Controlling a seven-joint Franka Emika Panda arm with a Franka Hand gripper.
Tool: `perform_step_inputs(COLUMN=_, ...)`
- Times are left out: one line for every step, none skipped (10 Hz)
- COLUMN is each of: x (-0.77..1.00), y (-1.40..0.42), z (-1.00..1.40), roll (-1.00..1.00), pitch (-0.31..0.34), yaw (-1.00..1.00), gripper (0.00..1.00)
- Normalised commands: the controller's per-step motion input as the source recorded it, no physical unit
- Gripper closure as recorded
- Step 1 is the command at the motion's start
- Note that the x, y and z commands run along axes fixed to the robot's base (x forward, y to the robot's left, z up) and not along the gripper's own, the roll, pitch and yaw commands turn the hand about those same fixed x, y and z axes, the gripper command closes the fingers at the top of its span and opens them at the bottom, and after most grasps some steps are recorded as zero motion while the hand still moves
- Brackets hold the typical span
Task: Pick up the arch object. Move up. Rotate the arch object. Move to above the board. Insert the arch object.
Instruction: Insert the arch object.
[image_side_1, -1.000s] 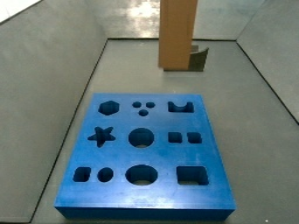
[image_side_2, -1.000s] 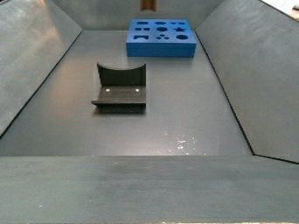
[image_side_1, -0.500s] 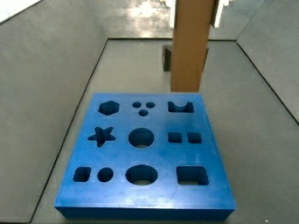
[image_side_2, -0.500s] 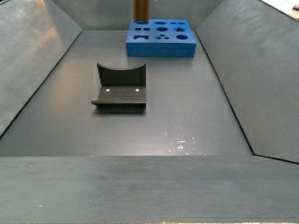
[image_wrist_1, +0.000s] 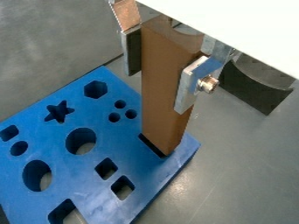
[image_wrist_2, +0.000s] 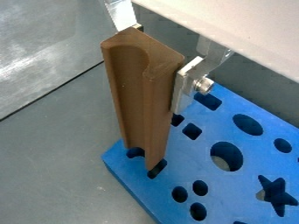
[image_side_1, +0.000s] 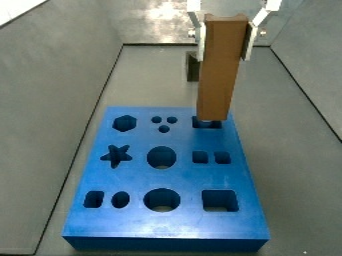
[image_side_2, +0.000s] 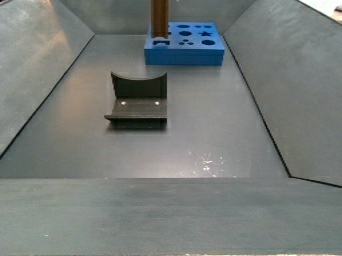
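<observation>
Gripper (image_wrist_1: 163, 48) fingers pinch the tall orange-brown wooden arch object (image_side_1: 222, 72), held upright just above the bright-blue rectangular board's (image_side_1: 134, 185) cut-out.

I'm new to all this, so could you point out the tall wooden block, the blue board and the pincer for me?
arch object (image_wrist_2: 138, 96): a wrist view, middle of its grooved face.
board (image_side_1: 134, 205): a side view, bare top between the holes.
pincer (image_side_1: 235, 22): a side view, between its fingertips, gripping the block's upper end.

Arch object (image_side_2: 158, 22) top cut off — gripper (image_side_1: 230, 30) partly cropped.
</observation>
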Motion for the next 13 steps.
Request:
perform_step_inputs(x=-0.01, y=0.00, z=-0.21, roll=0.03, pitch=-0.001, yaw=0.00, gripper=1.00)
perform_step_inputs(x=0.00, y=0.00, z=-0.21, roll=0.03, pitch=0.000, yaw=0.00, gripper=1.00)
perform_step_inputs(x=0.00, y=-0.01, z=-0.25, roll=0.05, pitch=0.000, yaw=0.00, gripper=1.00)
perform_step_inputs(x=0.00, y=-0.05, z=-0.23, roll=0.04, pitch=0.000, yaw=0.00, gripper=1.00)
perform_step_inputs(x=0.25, y=-0.06, z=-0.23, roll=0.02, pitch=0.000, yaw=0.00, gripper=1.00)
perform_step_inputs(x=0.38, y=-0.01, z=-0.24, roll=0.01, pitch=0.000, yaw=-0.03, gripper=1.00)
perform_step_inputs(x=0.31, y=0.00, z=-0.25, roll=0.03, pitch=0.000, yaw=-0.01, gripper=1.00)
perform_step_inputs(x=0.30, y=0.00, z=-0.23, roll=0.01, pitch=0.000, yaw=0.00, gripper=1.00)
perform_step_inputs(x=0.20, y=0.00, z=-0.25, roll=0.04, pitch=0.000, yaw=0.00, gripper=1.00)
perform_step_inputs(x=0.05, y=-0.04, z=-0.37, roll=0.09, pitch=0.000, yaw=0.00, gripper=1.00)
perform_step_inputs(x=0.00, y=-0.07, z=-0.43, roll=0.13, pitch=-0.001, yaw=0.00, gripper=1.00)
perform_step_inputs(x=0.00, y=-0.09, z=-0.51, roll=0.17, pitch=0.000, yaw=0.00, gripper=1.00)
perform_step_inputs(x=0.01, y=-0.10, z=-0.57, roll=0.20, pitch=0.000, yaw=0.00, gripper=1.00)
